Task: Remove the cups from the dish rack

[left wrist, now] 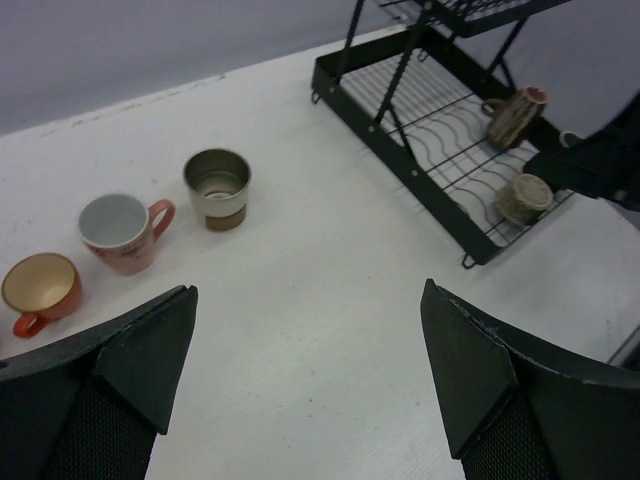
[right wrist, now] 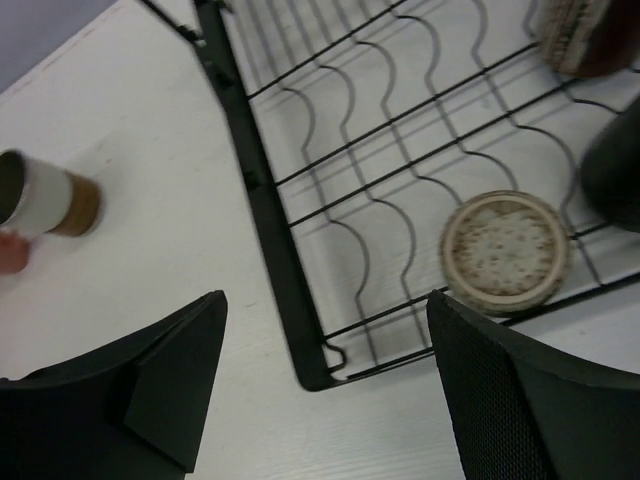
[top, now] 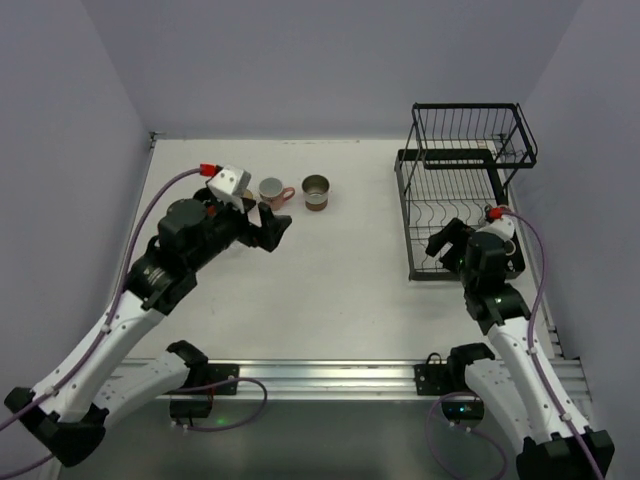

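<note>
Left gripper (left wrist: 308, 297) spread wide, empty.

Brown cup (right wrist: 590, 40) cut off at top; pink cup (right wrist: 8, 250) at left

A white table (top: 340, 290) fills the middle of the top view, its surface matt and faintly scuffed, with a thin dark seam along its far edge at upper centre. Plain pale lilac-grey walls close it in: a back wall (top: 320, 60) across the top, and a left wall (top: 60, 150) and a right wall (top: 600, 120) slanting down the sides. A silver rail (top: 330, 375) runs along the table's near edge at lower centre. The light is even and soft, with faint shadows.
</note>
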`<move>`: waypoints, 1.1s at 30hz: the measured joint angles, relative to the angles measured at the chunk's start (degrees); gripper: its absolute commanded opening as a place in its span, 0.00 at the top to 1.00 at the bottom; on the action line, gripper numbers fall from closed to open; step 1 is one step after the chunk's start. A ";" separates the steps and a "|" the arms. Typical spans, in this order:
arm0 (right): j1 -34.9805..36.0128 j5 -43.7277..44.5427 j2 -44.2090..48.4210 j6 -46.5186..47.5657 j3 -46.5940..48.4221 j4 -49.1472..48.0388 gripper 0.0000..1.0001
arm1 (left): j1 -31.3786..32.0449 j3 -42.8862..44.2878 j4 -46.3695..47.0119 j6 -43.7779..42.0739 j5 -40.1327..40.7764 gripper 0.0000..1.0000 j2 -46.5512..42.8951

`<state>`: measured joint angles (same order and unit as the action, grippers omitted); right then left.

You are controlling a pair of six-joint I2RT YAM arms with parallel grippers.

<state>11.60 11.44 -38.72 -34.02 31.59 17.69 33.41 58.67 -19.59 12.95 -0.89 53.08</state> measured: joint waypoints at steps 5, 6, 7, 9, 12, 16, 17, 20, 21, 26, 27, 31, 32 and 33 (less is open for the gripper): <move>-7.04 6.01 -5.73 1.44 2.71 3.28 0.10 | 0.00 -7.48 5.05 0.55 -9.88 0.00 -12.35; -7.80 6.47 -6.99 1.62 3.15 3.56 0.09 | 0.00 -8.74 5.57 0.59 -11.37 0.00 -13.81; -8.61 7.13 -8.72 1.81 3.56 3.78 0.09 | 0.04 -9.73 6.01 0.66 -12.22 0.00 -14.78; -9.92 7.63 -12.48 2.19 4.17 4.17 0.08 | 1.22 -12.26 6.58 0.76 -12.85 0.00 -16.65; -10.62 7.78 -17.73 2.71 4.94 4.81 0.07 | 4.39 -15.67 6.60 0.66 -12.61 0.00 -18.36; -10.64 8.66 -23.26 3.50 6.91 5.84 0.07 | 8.09 -16.63 6.12 -0.15 -11.67 0.00 -19.08; -10.64 9.07 -24.28 3.67 7.54 6.10 0.07 | 8.83 -16.65 6.12 -0.24 -11.39 0.00 -19.41; -10.67 10.36 -25.99 4.13 8.66 6.78 0.07 | 10.80 -16.65 6.12 -0.52 -10.47 0.00 -20.52; -10.67 10.71 -26.49 4.24 8.85 7.04 0.07 | 11.41 -16.65 6.14 -0.57 -10.25 0.00 -20.96; -10.71 11.56 -30.80 4.94 10.27 8.22 0.07 | 13.42 -16.65 6.14 -0.63 -8.87 0.00 -21.75; -10.71 11.56 -31.98 5.05 10.80 8.26 0.09 | 13.60 -16.65 6.12 -0.63 -8.63 0.00 -21.75; -10.75 11.47 -35.63 5.33 12.41 8.46 0.18 | 13.99 -16.65 5.95 -0.66 -7.65 0.00 -21.73; -10.75 11.43 -36.46 5.40 12.70 8.46 0.21 | 14.01 -16.65 5.77 -0.68 -7.39 0.00 -21.68; -10.75 11.34 -37.20 5.46 12.90 8.41 0.23 | 14.01 -16.65 5.66 -0.68 -7.19 0.00 -21.62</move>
<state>0.84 22.79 -75.92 -28.56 44.49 26.11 47.42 42.02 -13.93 12.27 -8.08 31.46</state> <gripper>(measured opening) 0.814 0.997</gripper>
